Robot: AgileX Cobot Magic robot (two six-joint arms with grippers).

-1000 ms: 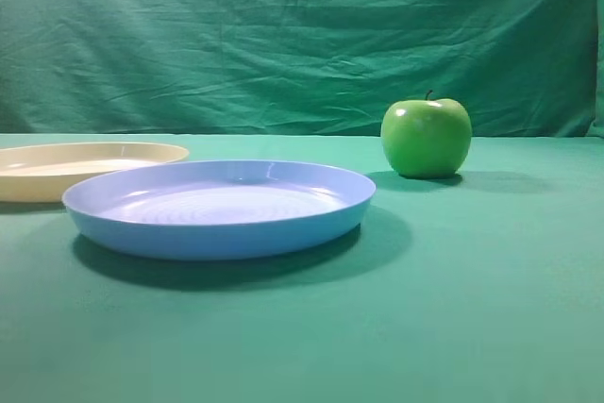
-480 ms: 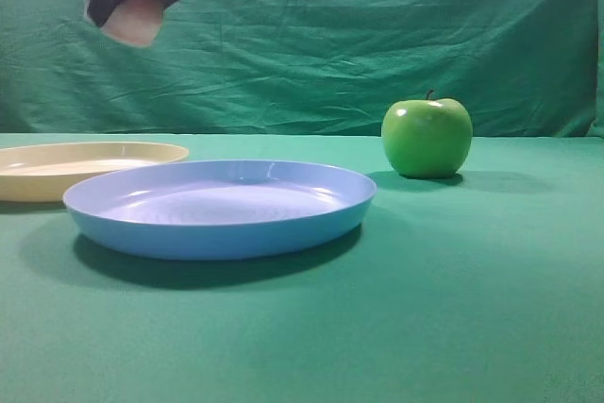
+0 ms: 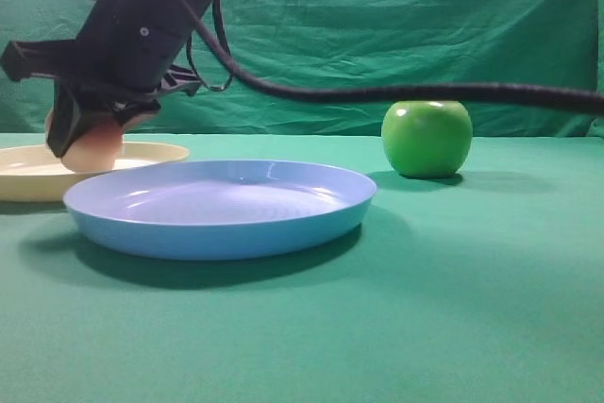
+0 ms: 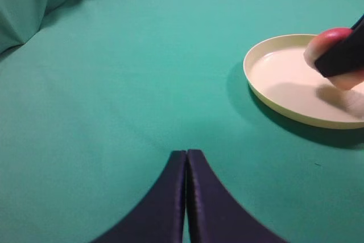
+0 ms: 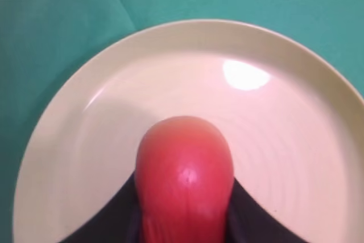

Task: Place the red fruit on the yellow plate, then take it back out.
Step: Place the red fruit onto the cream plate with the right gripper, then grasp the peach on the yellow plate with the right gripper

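The red fruit (image 3: 94,156), red on top and peach below, is clamped between the dark fingers of my right gripper (image 3: 94,135), which has reached across to the far left. It hangs low over the pale yellow plate (image 3: 28,176); I cannot tell whether it touches it. In the right wrist view the red fruit (image 5: 185,174) fills my right gripper (image 5: 185,220), with the yellow plate (image 5: 284,112) beneath. The left wrist view shows my left gripper (image 4: 186,155) shut and holding nothing, over bare cloth, with the yellow plate (image 4: 284,83) and red fruit (image 4: 333,41) at its right.
A light blue plate (image 3: 219,207) lies in front of the yellow one, near the middle. A shiny green apple (image 3: 427,138) stands at the back right. The right arm's black cable (image 3: 377,93) stretches across above the blue plate. Green cloth covers the table and backdrop.
The right arm has come down from the upper left with the fruit. It now holds it low over the yellow plate. A second ago it was out of view.
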